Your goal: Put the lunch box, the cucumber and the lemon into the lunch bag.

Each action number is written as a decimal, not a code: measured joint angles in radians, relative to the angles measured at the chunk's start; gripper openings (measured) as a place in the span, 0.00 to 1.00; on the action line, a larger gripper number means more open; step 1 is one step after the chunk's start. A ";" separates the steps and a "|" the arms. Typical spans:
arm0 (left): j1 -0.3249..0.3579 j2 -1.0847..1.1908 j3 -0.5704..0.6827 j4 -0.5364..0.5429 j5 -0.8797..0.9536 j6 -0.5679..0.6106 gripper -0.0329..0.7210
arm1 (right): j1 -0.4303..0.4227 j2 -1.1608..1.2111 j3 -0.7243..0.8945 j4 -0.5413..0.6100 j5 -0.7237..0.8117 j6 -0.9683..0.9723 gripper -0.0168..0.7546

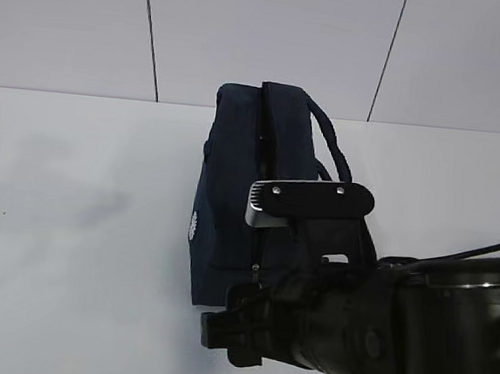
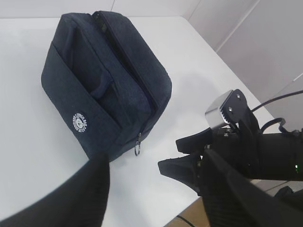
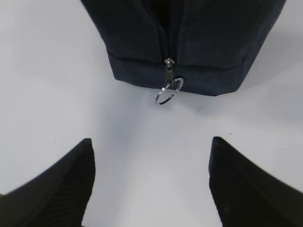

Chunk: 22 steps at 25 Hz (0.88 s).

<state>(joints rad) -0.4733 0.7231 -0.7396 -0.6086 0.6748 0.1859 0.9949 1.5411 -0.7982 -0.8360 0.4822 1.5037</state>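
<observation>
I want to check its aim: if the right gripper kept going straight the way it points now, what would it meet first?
Most likely the metal ring pull on the lunch bag end, roughly centred ahead of the open right gripper. Depth is unclear; it might touch the table first.

Matt navy cloth lunch bag (image 2: 99, 71), shiny metal ring pull (image 3: 169, 91), seemingly ribbed black pincer pads (image 3: 246, 189).

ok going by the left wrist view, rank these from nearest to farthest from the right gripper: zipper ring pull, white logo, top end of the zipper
1. The zipper ring pull, at the lunch bag's lower near corner, just left of the right gripper.
2. The white logo, farther left on the bag's side panel.
3. The top end of the zipper, at the bag's far upper edge.
</observation>
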 joint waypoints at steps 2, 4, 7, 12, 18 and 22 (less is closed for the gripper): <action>0.000 0.000 0.000 0.008 -0.006 0.000 0.61 | 0.000 0.005 0.000 -0.045 0.019 0.070 0.77; 0.000 0.000 0.000 0.026 -0.009 0.000 0.61 | 0.000 0.009 0.000 -0.090 0.046 0.120 0.77; 0.000 0.000 0.000 0.057 -0.009 0.000 0.61 | 0.000 0.009 0.000 -0.161 0.083 0.202 0.77; 0.000 0.000 0.000 0.081 -0.011 0.000 0.61 | 0.000 0.009 0.000 -0.228 0.144 0.262 0.77; 0.000 0.000 0.000 0.081 -0.011 0.000 0.61 | 0.000 0.011 0.000 -0.301 0.162 0.319 0.77; 0.000 0.000 0.000 0.082 -0.011 0.000 0.61 | 0.000 0.024 0.000 -0.320 0.162 0.328 0.77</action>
<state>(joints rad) -0.4733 0.7231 -0.7396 -0.5263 0.6640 0.1859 0.9949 1.5653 -0.7982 -1.1564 0.6438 1.8312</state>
